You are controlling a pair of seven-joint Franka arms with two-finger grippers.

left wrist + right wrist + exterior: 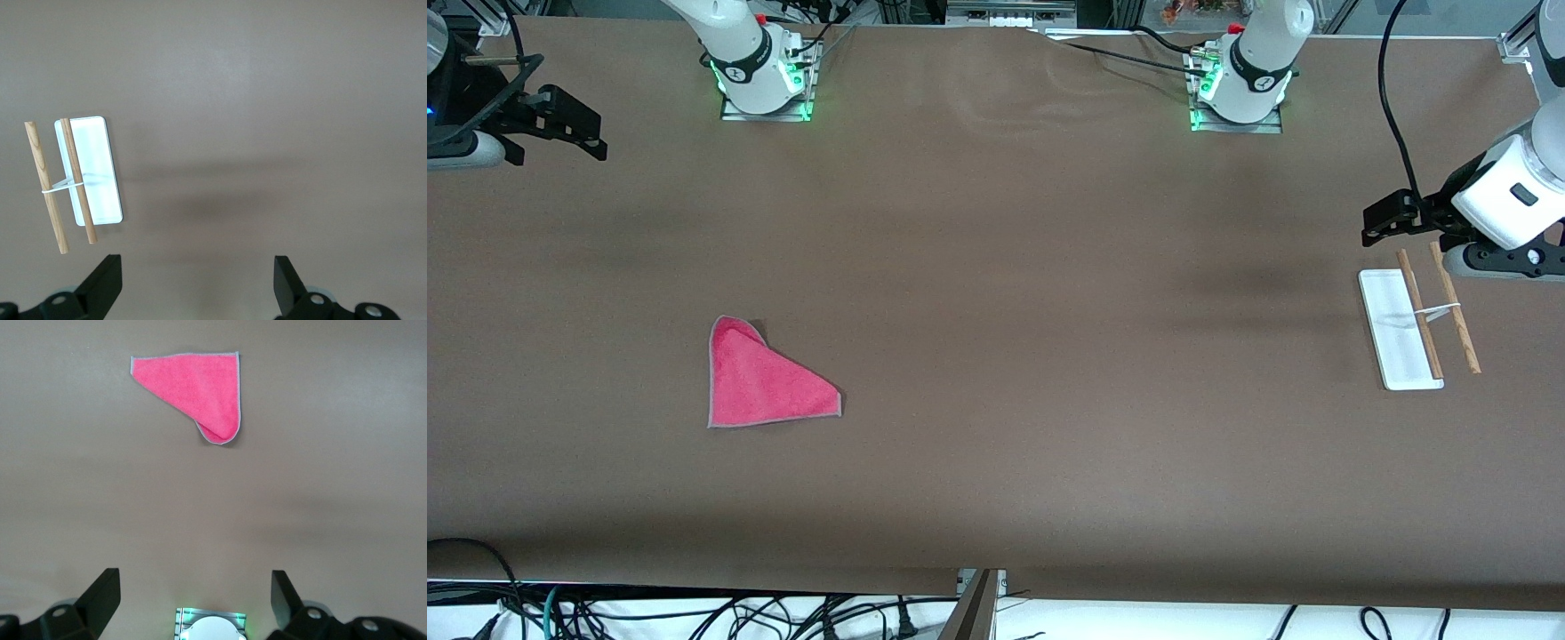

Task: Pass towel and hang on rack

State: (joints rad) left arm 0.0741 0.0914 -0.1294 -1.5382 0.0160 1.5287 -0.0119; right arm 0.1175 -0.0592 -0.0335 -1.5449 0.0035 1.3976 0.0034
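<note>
The towel [765, 380] lies flat on the brown table, pink-red side up and folded to a triangle, toward the right arm's end. It also shows in the right wrist view [200, 387]. The rack [1421, 316], a white flat base with two thin wooden rods, stands near the left arm's end and shows in the left wrist view [73, 180]. My left gripper [1383, 220] hangs open and empty high in the air, well above and apart from the rack [198, 280]. My right gripper [591, 133] hangs open and empty over the table's edge at the right arm's end [195, 597], well apart from the towel.
The two arm bases [765, 80] [1240, 84] stand along the table's edge farthest from the front camera. The right arm's base also shows in the right wrist view [211, 627]. Cables [694, 613] hang below the table's nearest edge.
</note>
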